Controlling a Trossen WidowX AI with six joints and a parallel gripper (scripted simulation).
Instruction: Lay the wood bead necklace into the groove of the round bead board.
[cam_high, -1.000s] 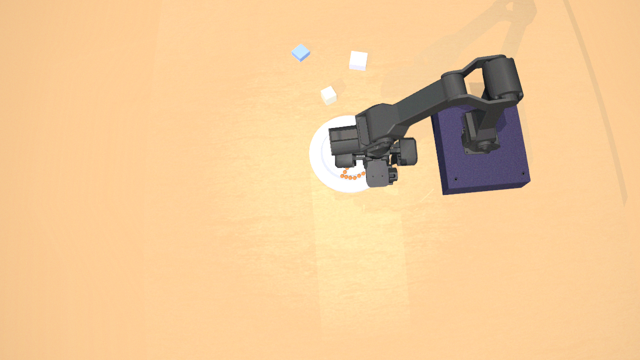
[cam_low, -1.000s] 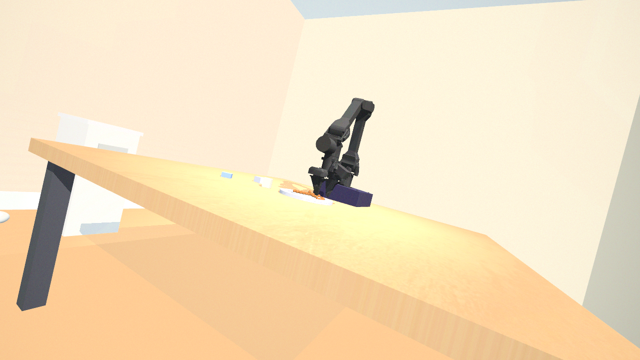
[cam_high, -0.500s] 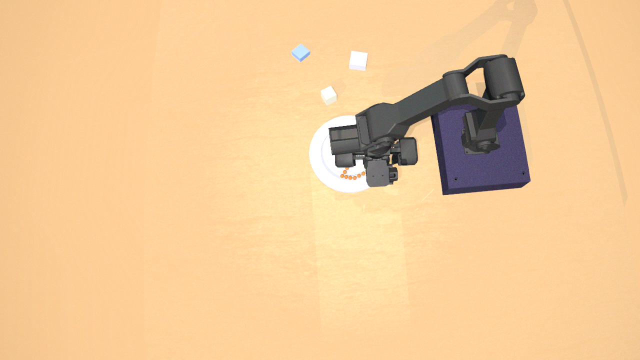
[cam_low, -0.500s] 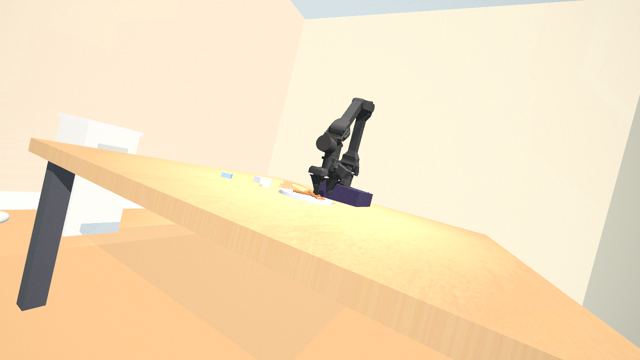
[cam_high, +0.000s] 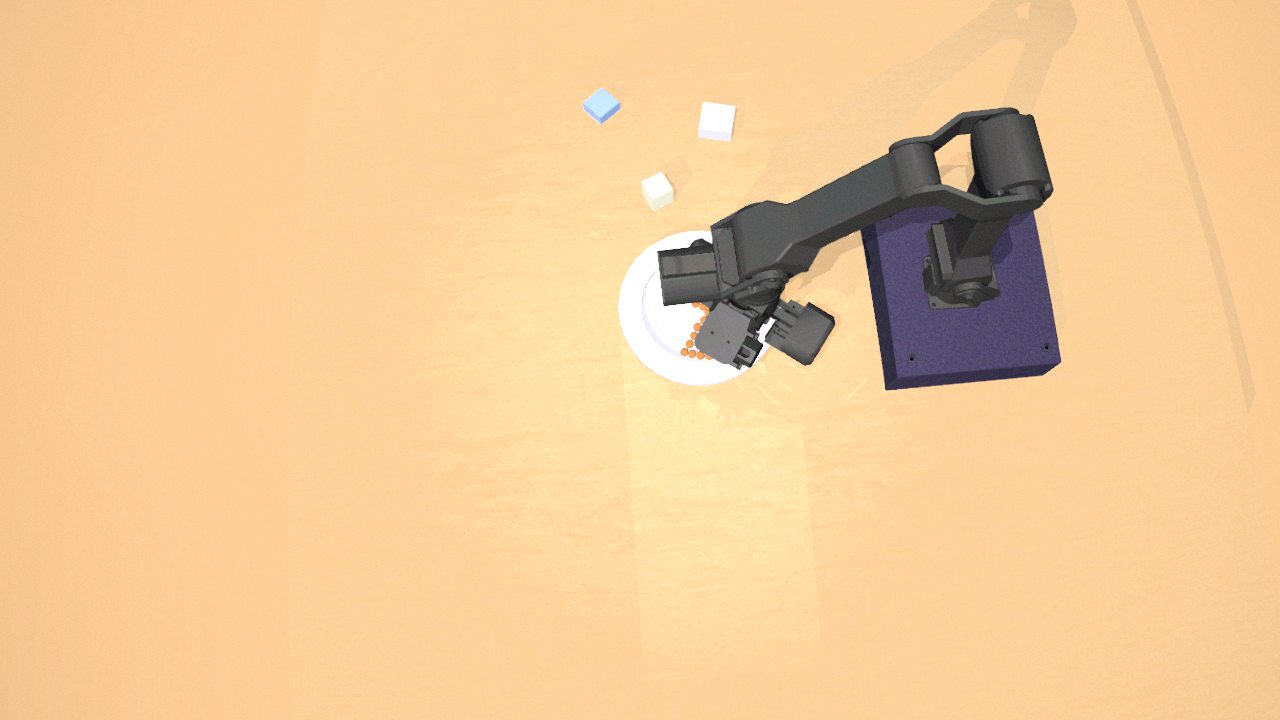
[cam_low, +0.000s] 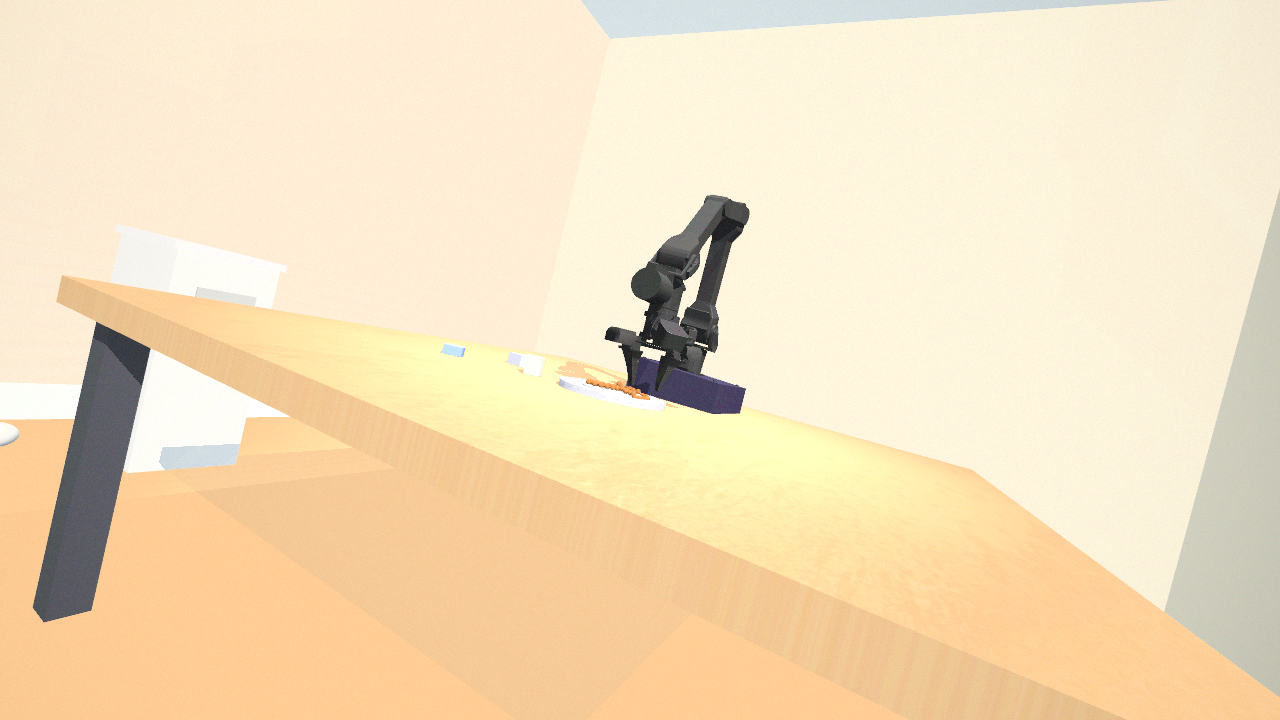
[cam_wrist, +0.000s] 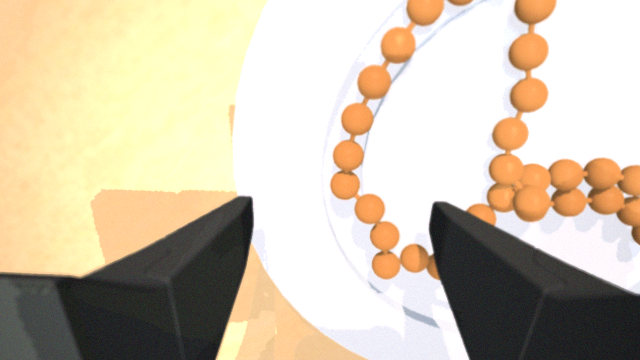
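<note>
The round white bead board (cam_high: 631, 313) (cam_low: 567, 386) (cam_wrist: 280, 125) lies flat on the table. The orange necklace (cam_high: 692, 353) (cam_low: 608, 386) (cam_wrist: 357, 119) lies on it in an uneven shape. In the wrist view, its left run of beads follows the groove, then bends in a kink at the lower middle. Another strand crosses the centre, and two strands lie close together at the right. My gripper (cam_low: 646, 387) (cam_wrist: 341, 202) is open and empty low over the board's edge, its left finger over the rim and its right finger over beads, hiding some. In the top view the arm hides part of both.
A blue block (cam_high: 600, 105) (cam_low: 453, 350), a white block (cam_high: 716, 121) and a cream cube (cam_high: 657, 190) (cam_low: 532, 365) sit beyond the board in the top view. The dark purple arm base (cam_high: 966, 358) (cam_low: 702, 391) stands to the board's right.
</note>
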